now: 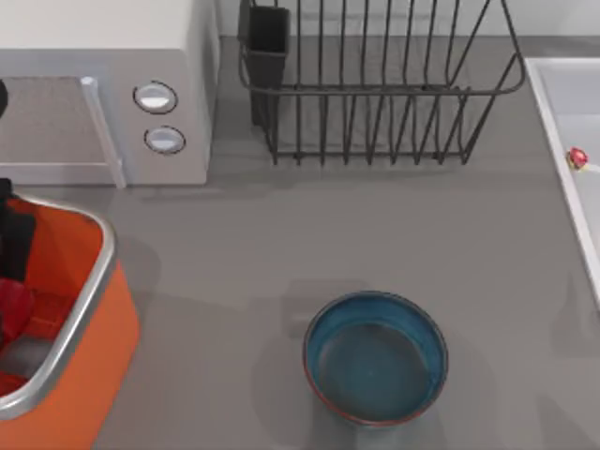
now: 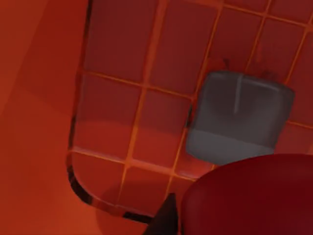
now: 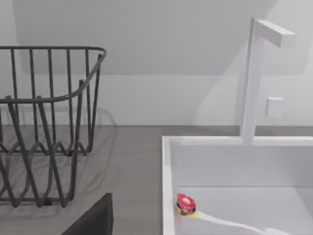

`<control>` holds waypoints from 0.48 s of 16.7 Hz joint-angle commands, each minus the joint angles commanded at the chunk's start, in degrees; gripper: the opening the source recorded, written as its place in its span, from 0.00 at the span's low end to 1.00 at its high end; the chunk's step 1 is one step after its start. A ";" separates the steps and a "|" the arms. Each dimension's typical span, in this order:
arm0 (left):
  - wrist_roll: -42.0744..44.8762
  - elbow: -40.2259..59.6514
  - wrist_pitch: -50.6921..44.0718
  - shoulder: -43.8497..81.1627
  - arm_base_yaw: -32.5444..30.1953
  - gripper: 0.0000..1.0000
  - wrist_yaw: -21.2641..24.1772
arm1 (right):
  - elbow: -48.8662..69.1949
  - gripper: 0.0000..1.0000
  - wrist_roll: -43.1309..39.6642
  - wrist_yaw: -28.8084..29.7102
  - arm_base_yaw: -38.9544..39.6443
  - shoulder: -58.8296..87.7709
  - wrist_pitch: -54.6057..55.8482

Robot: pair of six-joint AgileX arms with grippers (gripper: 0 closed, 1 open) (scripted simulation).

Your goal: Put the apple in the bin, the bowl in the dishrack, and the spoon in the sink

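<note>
Red apple (image 2: pixel 254 196) sits closest to the left wrist cam, glossy and round, w/ a grey squarish object on the bin floor beyond it and a dark finger tip at its edge. Left gripper (image 1: pixel 11 281) is down inside the orange bin (image 1: pixel 94 319) at the table's left edge, closed around the apple (image 1: pixel 13 305); the bin's gridded orange floor (image 2: pixel 127 107) lies beyond it, and whether the apple touches that floor I can't tell.

Blue bowl (image 1: pixel 375 358) stands upright on the grey table (image 1: pixel 234 244), front-center, well apart from both bin and dishrack (image 1: pixel 375 94). Rack is at the back, center-right, w/ its black cutlery cup (image 1: pixel 267 42) at its left corner. White microwave (image 1: pixel 103 94) w/ two round knobs is back-left, just behind the bin.

Sink (image 1: pixel 562 112) runs along the table's right edge. Spoon (image 1: pixel 577 157), tiny w/ a red end, lies inside the basin near its left wall; in the right wrist view the spoon (image 3: pixel 186 203) rests on the basin floor close to the corner, a white faucet (image 3: pixel 254 78) rising behind the sink (image 3: pixel 168 186), the rack (image 3: pixel 49 122) off to the side. Right gripper: a dark bit (image 3: pixel 95 220) at that view's edge, fingers can't tell.
</note>
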 joint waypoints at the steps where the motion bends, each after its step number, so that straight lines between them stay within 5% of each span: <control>1: 0.00 0.00 0.00 0.00 0.00 0.30 0.00 | 0.00 1.00 0.00 0.00 0.00 0.00 0.00; 8: 0.00 0.00 0.00 0.00 0.00 0.83 0.00 | 0.00 1.00 0.00 0.00 0.00 0.00 0.00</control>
